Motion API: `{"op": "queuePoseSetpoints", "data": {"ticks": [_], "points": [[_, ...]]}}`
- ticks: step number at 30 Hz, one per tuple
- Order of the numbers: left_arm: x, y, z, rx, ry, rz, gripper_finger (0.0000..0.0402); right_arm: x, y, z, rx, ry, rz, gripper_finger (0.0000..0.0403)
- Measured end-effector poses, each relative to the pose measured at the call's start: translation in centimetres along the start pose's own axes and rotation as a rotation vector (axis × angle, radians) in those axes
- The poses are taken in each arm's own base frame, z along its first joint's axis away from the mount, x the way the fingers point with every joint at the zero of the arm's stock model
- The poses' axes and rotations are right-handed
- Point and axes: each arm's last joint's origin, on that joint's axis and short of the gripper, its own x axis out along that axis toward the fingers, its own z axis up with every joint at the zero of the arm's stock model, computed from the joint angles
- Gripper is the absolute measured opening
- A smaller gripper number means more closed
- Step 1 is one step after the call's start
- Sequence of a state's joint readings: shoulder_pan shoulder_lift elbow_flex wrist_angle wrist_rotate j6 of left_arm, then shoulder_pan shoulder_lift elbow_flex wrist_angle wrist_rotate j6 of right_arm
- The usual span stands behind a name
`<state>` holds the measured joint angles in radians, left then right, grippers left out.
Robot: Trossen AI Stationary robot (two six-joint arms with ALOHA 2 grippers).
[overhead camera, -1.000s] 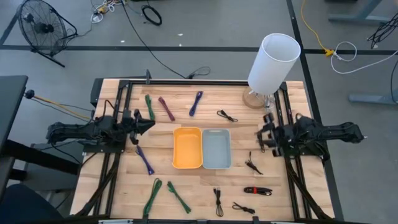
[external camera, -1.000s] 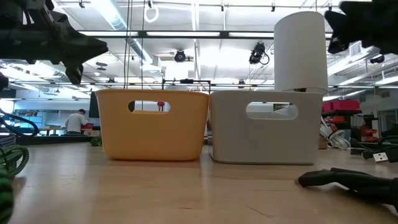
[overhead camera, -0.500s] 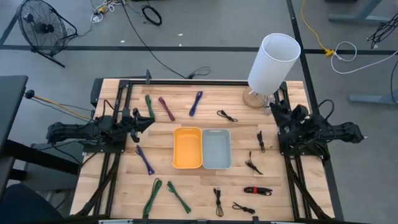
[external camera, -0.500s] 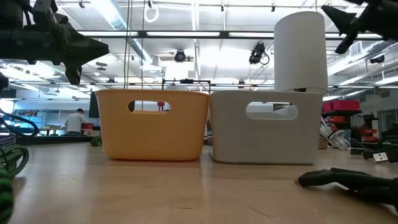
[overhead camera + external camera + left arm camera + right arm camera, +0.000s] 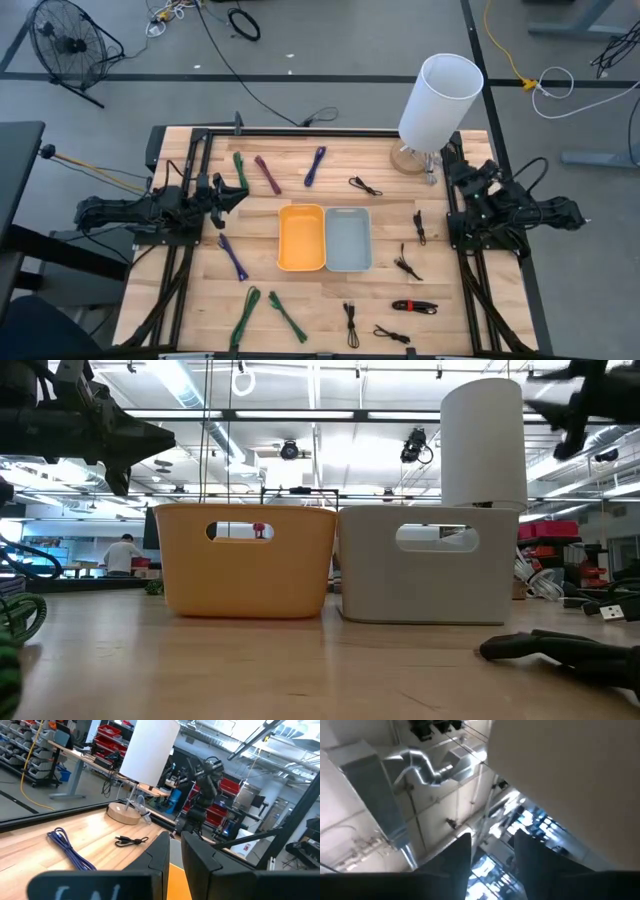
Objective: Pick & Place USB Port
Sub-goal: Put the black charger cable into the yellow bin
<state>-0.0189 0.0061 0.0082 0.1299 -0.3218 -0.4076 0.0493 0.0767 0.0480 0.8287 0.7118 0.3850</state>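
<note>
Wooden table point(image 5: 300, 290): orange bin point(image 5: 301, 238) and grey bin point(image 5: 348, 240) are set touching at centre.
USB cable point(image 5: 419, 226): laid right of the grey bin, apparently loose.
Right gripper point(image 5: 449, 166): raised near the lamp point(image 5: 440, 100); fingers parted, nothing held.
Left gripper point(image 5: 238, 194): held at the left edge; fingers nearly together, empty.

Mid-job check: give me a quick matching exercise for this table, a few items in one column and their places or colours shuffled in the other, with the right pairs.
Items:
1. orange bin
2. grey bin
3. white lamp
4. red-banded cable

Places:
A. far right corner of the table
B. near right part, in front of the bins
C. centre, on the left arm's side
D. centre, on the right arm's side

Pairs: 1-C, 2-D, 3-A, 4-B
</note>
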Motion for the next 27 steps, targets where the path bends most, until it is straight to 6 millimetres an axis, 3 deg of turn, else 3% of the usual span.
{"op": "queuePoseSetpoints", "data": {"ticks": [6, 12, 18, 27], "points": [[0.0, 0.1, 0.1, -0.001, -0.023, 0.046, 0.0051, 4.3, 5.2, 1.6, -0.127, 0.135, 0.172, 0.0153], [0.0, 0.2, 0.4, -0.009, -0.075, 0.111, 0.0051, 9.8, 7.8, -2.6, -0.464, 0.517, -0.098, 0.0153], [0.0, 0.2, 0.4, -0.008, -0.072, 0.107, 0.0051, 14.5, 8.2, -6.9, -0.59, 0.769, -0.243, 0.0153], [0.0, 0.2, 0.4, -0.008, -0.073, 0.106, 0.0051, 18.2, 4.8, -11.7, -0.702, 1.102, -0.413, 0.0153]]}}
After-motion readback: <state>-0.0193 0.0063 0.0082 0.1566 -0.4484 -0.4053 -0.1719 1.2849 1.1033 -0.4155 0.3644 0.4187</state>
